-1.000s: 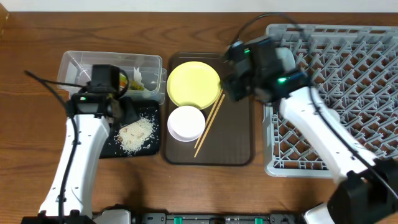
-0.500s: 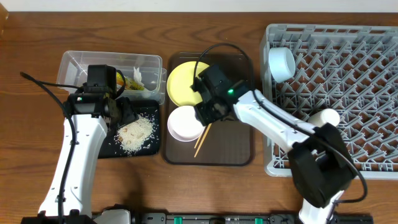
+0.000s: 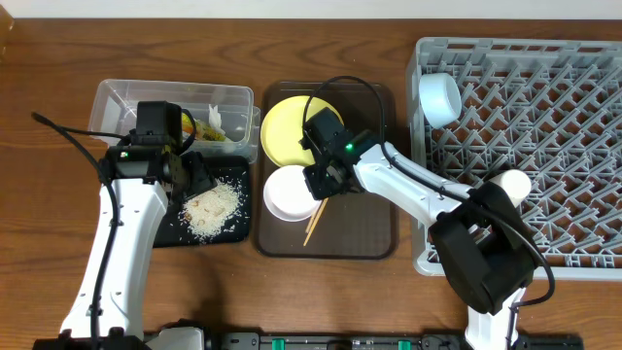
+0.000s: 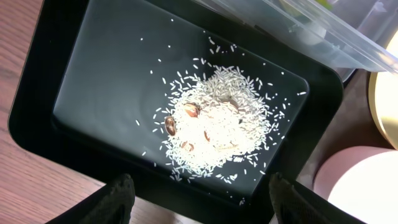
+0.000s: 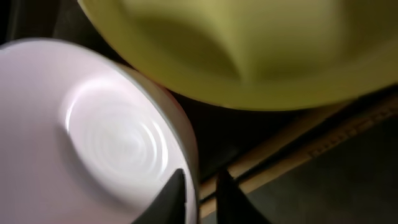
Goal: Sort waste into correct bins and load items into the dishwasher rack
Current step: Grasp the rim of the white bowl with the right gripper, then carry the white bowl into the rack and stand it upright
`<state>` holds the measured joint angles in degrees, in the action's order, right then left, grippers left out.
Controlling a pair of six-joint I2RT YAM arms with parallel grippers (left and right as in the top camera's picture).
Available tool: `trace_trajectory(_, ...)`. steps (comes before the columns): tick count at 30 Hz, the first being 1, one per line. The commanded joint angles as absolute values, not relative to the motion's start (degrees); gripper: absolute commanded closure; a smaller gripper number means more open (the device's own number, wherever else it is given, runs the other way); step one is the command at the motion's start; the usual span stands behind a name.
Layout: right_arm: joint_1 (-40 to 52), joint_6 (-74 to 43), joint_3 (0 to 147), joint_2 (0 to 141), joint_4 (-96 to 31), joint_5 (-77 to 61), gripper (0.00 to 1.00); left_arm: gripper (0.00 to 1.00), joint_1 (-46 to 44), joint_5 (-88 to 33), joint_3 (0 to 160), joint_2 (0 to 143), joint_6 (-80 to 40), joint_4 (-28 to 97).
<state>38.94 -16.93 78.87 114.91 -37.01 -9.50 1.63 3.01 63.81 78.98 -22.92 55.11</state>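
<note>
My right gripper is closing on the right rim of the white bowl, one finger inside and one outside. The bowl stands on the brown tray next to the yellow plate and the chopsticks. My left gripper is open and empty over the black tray, which holds rice scraps. The clear tub holds the wrapper and the tissue. Another white bowl and the pale cup sit in the grey rack.
The brown serving tray lies between the two bins and the rack. The rack reaches the table's right edge. Bare wooden table shows to the left of the bins and along the front.
My right arm swung left from the rack to the brown tray and came down on the white bowl's rim. The left arm has not moved.
</note>
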Motion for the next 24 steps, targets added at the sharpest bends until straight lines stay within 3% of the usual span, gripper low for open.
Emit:
trace_trajectory(1,38.92,-17.8,78.7,115.18,-37.15,-7.86,0.87,0.28,1.87,3.66,64.03,78.24,-23.24,55.22)
trace_trajectory(9,38.85,-17.8,78.7,115.11,-37.28,-7.25,0.99,0.28,1.87,3.46,64.03,78.24,-23.27,55.2)
trace_trajectory(24,32.99,-15.57,78.74,104.18,-40.1,-2.79,0.99,0.27,1.87,3.44,64.03,78.24,-23.24,54.87)
